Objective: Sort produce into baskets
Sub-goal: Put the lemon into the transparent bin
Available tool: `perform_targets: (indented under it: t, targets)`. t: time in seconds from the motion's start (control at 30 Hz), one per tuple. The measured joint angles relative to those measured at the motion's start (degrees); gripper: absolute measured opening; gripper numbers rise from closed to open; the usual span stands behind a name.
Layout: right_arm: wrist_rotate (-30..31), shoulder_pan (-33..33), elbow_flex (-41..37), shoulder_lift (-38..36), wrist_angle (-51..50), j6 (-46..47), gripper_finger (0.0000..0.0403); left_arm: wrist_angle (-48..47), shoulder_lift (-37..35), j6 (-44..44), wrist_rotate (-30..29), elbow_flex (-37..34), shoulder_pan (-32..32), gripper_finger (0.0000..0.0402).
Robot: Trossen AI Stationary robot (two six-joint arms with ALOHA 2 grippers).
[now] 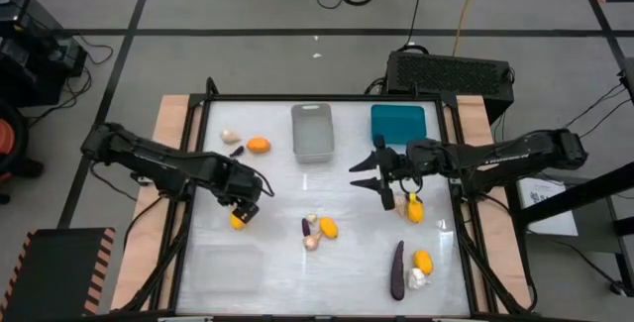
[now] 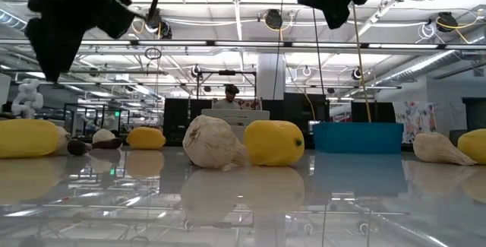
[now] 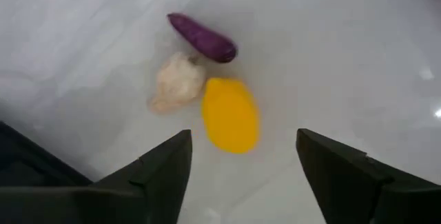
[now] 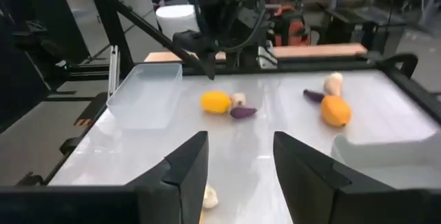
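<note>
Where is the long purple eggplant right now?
In the high view, the long eggplant lies near the table's front edge on the right side, beside a yellow fruit and a garlic bulb.

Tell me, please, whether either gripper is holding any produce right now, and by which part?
Nothing is held: the left gripper and the right gripper both show open, empty jaws.

On my worktop [image 1: 347, 193] I count five yellow-orange fruits [image 1: 259, 145]. There are four or five whitish garlic bulbs [image 1: 230, 137]; some are too small to be sure. Three purple eggplants: one long eggplant [image 1: 397, 269], two tiny eggplants [image 1: 305, 227]. Three baskets: grey basket [image 1: 312, 131], teal basket [image 1: 398, 124], clear basket [image 1: 226, 263].
</note>
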Motion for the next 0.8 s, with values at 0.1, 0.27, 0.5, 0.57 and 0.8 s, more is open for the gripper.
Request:
perform_targets:
  t: [0.1, 0.27, 0.5, 0.57, 0.8]
  targets:
    - [0.00, 0.01, 0.00, 0.59, 0.20, 2.31, 0.0157, 1.13, 1.40, -3.88, 0.00, -2.90, -0.95, 0.0299]
    - [0.04, 0.01, 0.00, 0.65, 0.41, 3.32, 0.0157, 6.00, 2.09, -9.60, 1.02, -6.67, -3.17, 0.0310]
    - [0.07, 0.01, 0.00, 0.65, 0.36, 3.32, 0.0157, 13.86, 2.08, -16.25, 0.59, -10.85, -5.48, 0.0311]
    - [0.07, 0.01, 0.00, 0.65, 0.39, 3.28, 0.0157, 15.10, 2.08, -18.19, 0.30, -12.53, -5.92, 0.0311]
    - [0.11, 0.00, 0.00, 0.65, 0.35, 3.11, 0.0157, 22.63, 2.08, -22.25, -1.40, -16.72, -7.08, 0.0311]
